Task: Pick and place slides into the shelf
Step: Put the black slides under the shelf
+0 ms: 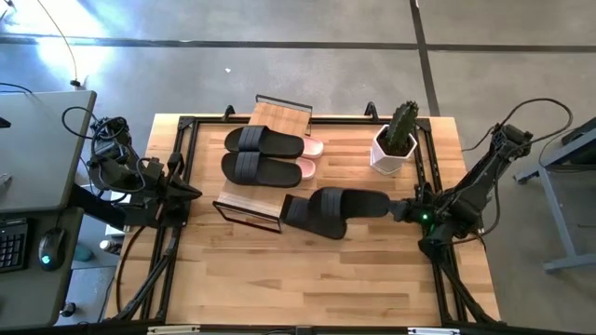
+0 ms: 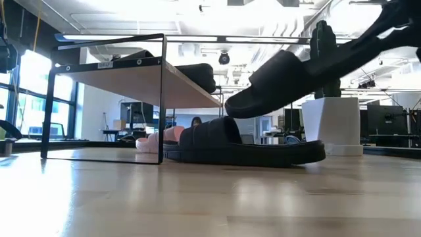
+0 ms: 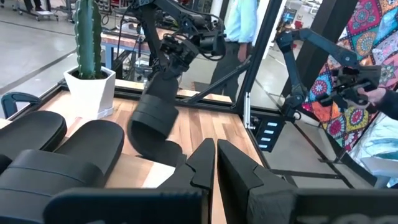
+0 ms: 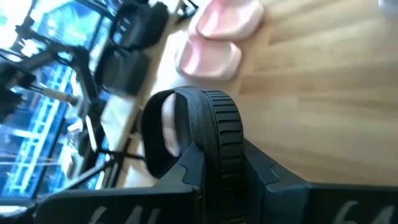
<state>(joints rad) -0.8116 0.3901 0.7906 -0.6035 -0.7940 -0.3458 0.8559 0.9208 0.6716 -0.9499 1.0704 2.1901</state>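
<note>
Right gripper is clamping a black slide, lifting it beside the shelf, above another slide. Left gripper is sitting clenched, empty, left of the shelf.

Robotics lab in an open-plan office.
Concrete floor, desk keyboard and mouse, ceiling strip lights, monitors behind.

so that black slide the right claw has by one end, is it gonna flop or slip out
Probably not flop: the black slide juts out from the right claw in the low view without sagging, so it seems fairly stiff. It looks light and thick like foam. Slipping seems possible, since the claw pinches only one end and the rest hangs free.
</note>
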